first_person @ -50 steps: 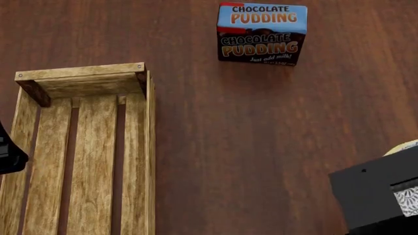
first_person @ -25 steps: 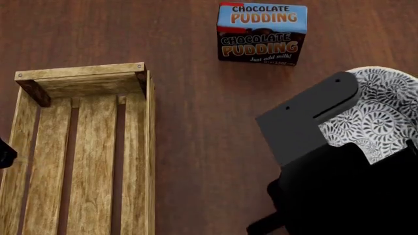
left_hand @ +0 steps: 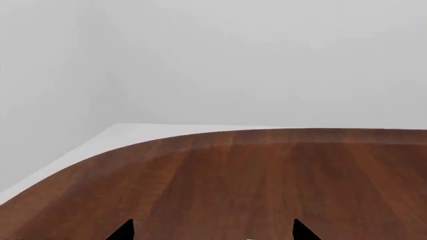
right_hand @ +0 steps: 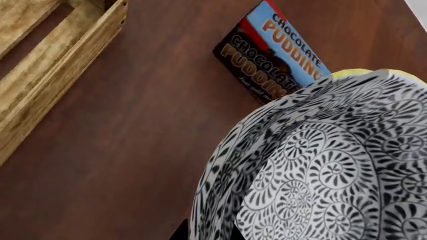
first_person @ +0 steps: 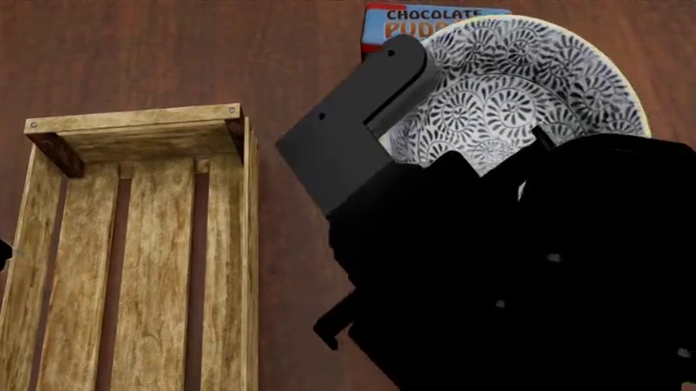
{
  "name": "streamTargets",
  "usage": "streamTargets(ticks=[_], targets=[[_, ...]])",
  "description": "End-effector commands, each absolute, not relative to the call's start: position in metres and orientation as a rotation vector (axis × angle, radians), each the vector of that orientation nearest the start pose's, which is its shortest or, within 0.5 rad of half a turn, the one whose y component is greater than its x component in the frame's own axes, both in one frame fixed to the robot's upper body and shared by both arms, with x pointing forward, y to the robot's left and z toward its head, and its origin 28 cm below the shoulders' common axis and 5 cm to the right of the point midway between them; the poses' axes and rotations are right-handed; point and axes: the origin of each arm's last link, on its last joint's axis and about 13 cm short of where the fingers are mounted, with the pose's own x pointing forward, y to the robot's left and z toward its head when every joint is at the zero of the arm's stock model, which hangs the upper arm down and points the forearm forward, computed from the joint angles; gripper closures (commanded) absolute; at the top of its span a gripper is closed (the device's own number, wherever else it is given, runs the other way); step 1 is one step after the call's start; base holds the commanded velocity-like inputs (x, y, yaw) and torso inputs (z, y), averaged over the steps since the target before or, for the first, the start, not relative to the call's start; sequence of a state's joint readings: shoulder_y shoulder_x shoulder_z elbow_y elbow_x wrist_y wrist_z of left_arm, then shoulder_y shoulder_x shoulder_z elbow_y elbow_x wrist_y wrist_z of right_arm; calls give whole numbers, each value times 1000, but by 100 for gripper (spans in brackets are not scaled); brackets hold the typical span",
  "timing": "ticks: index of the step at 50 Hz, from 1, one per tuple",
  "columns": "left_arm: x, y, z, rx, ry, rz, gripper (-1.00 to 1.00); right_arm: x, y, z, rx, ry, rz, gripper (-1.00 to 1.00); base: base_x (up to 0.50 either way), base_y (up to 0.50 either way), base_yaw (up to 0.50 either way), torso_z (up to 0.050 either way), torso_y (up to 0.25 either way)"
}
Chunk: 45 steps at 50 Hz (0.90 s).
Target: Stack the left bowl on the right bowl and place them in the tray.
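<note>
On the dark worktop point(first_person: 305, 73) the tray point(first_person: 142, 244) sits empty; beside it the right tool point(first_person: 435, 155) holds the patterned bowl point(first_person: 511, 90) aloft — clamped on its rim — hiding part of the pudding box point(right_hand: 273, 55). Left tool's point(left_hand: 212, 232) tips stand apart.

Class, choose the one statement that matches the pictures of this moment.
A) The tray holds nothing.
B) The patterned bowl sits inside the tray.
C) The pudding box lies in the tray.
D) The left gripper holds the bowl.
A: the tray shows only bare slats, while the patterned bowl is up at the right gripper, off to the tray's side.
</note>
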State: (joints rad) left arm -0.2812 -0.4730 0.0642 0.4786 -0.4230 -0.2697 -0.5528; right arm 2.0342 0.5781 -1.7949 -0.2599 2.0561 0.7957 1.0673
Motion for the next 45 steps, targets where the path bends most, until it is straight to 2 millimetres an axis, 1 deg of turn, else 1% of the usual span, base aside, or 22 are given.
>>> streamTargets(ticks=[1,9,16,24,33,45], targets=[[242,263,168,-18,-427,303,-100,245,-48,318,-823,366,153,100,0,0,0,0,0],[242,263,168,-18,-425,307,-100,252,-37,324,-847,311,187,100,0,0,0,0,1],[242,264,168,-20,-425,312,-100,254,-25,329,-856,260,218,100,0,0,0,0,0],[242,266,168,-28,-425,320,-100,268,-8,327,-883,231,275,100,0,0,0,0,1],[243,269,168,-23,-426,334,-100,278,5,325,-911,212,332,100,0,0,0,0,1],[244,279,168,-16,-426,379,-100,292,24,318,-984,178,361,100,0,0,0,0,1]])
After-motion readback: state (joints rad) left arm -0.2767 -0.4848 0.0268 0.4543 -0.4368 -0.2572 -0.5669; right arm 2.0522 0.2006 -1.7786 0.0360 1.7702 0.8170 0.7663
